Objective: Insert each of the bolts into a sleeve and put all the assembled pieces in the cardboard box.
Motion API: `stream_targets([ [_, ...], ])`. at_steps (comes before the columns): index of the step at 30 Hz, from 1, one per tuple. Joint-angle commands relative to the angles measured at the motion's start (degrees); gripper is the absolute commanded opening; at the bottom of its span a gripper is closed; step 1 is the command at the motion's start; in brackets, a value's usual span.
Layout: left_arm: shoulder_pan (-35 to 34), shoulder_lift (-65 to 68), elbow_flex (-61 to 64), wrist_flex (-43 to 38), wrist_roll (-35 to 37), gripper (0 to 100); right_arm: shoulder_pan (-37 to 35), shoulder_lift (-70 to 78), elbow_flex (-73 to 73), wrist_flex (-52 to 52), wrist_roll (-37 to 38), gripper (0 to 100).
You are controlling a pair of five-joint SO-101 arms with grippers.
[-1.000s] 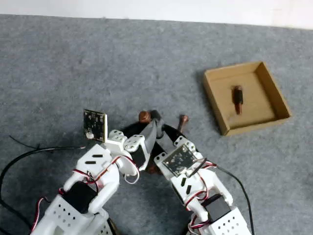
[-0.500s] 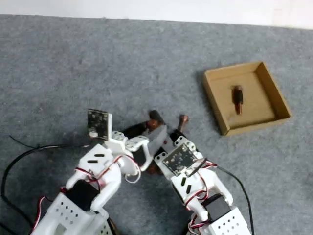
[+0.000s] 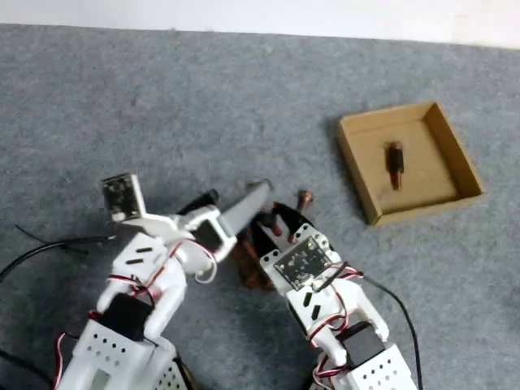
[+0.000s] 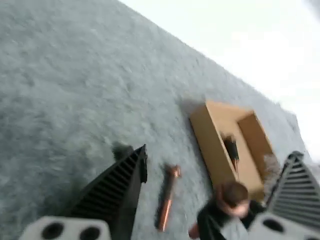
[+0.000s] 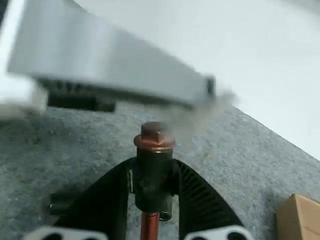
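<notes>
My right gripper (image 5: 152,187) is shut on a black sleeve (image 5: 152,175) with a copper bolt (image 5: 152,136) standing through it, its head on top. In the high view this gripper (image 3: 272,226) is at the table's middle front. My left gripper (image 3: 231,201) is open just to the left of it, with nothing between its fingers (image 4: 122,182). A second copper bolt (image 3: 305,199) lies loose on the carpet beside them, also seen as the bolt (image 4: 167,197) in the left wrist view. The cardboard box (image 3: 439,130) at the right holds one assembled piece (image 3: 395,165).
A loose black sleeve (image 5: 62,204) lies on the grey carpet close to my right gripper. Cables (image 3: 49,248) trail off the left arm's base at the front left. Open carpet stretches across the back and left of the table.
My left gripper has opened and swung back to the left, away from the bolt. The bolt now stands in the sleeve held by my right gripper, which barely moved.
</notes>
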Motion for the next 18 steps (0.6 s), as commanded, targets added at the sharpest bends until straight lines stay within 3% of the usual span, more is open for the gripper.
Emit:
stream_targets([
  [1,-4.0,-0.3,-0.7,-2.3,1.3,39,2.2,-1.5,8.7,-2.2,0.2,0.5],
  [9,-4.7,-0.3,0.7,-2.5,0.7,39,3.4,-1.5,8.7,-3.2,0.1,0.5],
  [11,-4.7,-0.3,0.8,-2.5,-2.5,38,3.8,-1.5,8.7,-3.2,0.1,0.5],
  [14,-5.1,-0.3,0.9,-2.4,-6.0,30,5.5,-1.5,8.7,-3.2,0.1,0.5],
  [18,-5.1,-0.3,1.0,-2.4,-11.5,11,6.9,-1.0,8.7,-3.0,0.1,0.5],
])
